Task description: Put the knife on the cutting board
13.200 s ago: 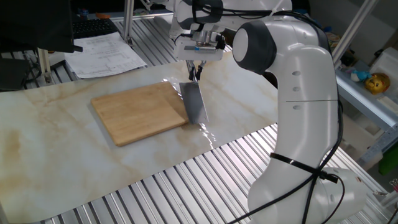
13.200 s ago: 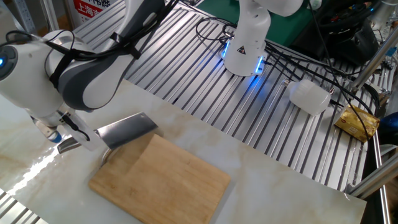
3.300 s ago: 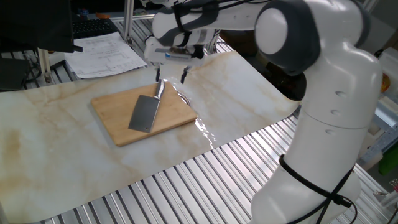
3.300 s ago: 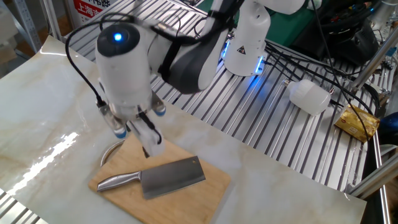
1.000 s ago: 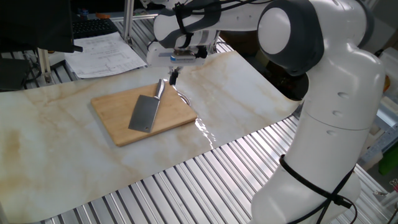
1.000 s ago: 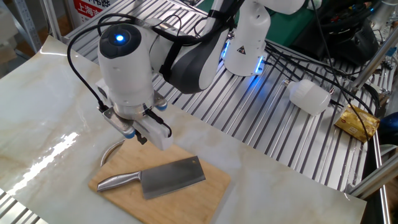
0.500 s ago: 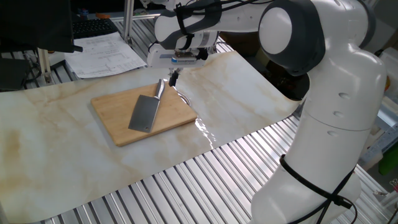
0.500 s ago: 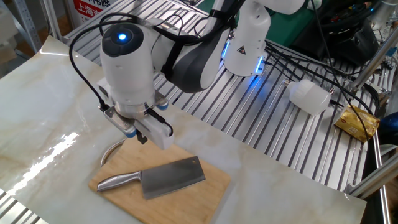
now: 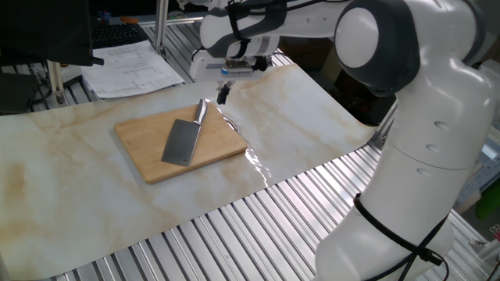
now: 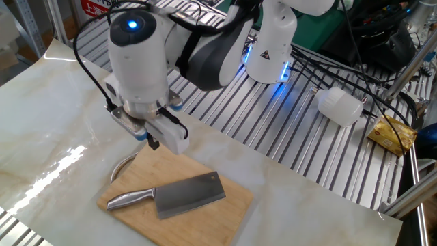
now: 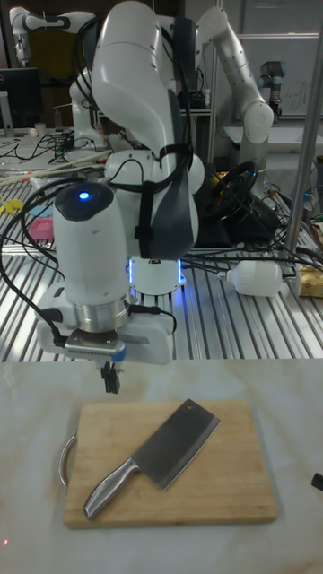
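Knife (image 11: pixel 152 457): lies flat on the board, blade toward 1 o'clock and handle toward 7 o'clock in the tall fixed view; nothing is gripping it.
Handling: all steel, so by my judgement stiff, fairly heavy for its size and slick; the polished blade would slide between pads and offers no thickness to pinch while it lies flat.
Where to hold: the rounded handle (image 10: pixel 128 199) is the better grip, taken across its width near the blade so the heavy end does not swing down.
Cutting board (image 11: pixel 233 484): light bamboo rectangle with rounded corners on the pale marbled table (image 9: pixel 70 195); a metal loop handle (image 11: pixel 65 459) sticks out at its 9 o'clock edge.
Task state: looks done, since the knife rests wholly within the board's outline.
Gripper (image 11: pixel 111 377): hangs just past the board's far edge at about 11 o'clock from the knife, clear of it and holding nothing; the dark fingers appear pressed together.
Hard to make out: the fingertips are small and dark, so a thin gap between them cannot be ruled out.
Hidden: in one fixed view the handle's end runs close under the fingers, so their separation is unclear there.
Farther back: a white light bulb lies on the slatted bench.
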You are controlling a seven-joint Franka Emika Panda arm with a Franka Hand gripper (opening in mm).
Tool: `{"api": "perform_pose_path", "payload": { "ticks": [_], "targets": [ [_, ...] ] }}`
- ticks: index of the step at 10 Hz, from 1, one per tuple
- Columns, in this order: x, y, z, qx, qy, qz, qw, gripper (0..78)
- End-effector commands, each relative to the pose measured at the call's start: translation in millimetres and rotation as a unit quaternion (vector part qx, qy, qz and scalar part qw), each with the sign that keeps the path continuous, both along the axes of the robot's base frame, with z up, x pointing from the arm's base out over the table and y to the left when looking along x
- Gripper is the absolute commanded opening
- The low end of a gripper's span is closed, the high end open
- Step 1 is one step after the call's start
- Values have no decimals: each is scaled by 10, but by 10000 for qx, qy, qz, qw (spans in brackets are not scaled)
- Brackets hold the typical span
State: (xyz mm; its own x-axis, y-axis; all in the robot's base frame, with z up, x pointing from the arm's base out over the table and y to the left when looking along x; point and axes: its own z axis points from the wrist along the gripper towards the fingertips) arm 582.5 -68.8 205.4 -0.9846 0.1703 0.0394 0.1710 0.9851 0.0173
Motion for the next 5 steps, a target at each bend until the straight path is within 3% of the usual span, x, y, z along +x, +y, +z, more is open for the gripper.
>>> {"api": "perform_pose_path", "payload": {
  "ticks": [1,2,3,5],
  "targets": [
    [32,-13,2,-150,-16,197,9997,11],
    [32,-13,2,-313,50,594,9977,11],
    [32,-13,2,-244,172,496,9983,11],
    [32,-13,2,-135,68,476,9988,11]
  ]
}}
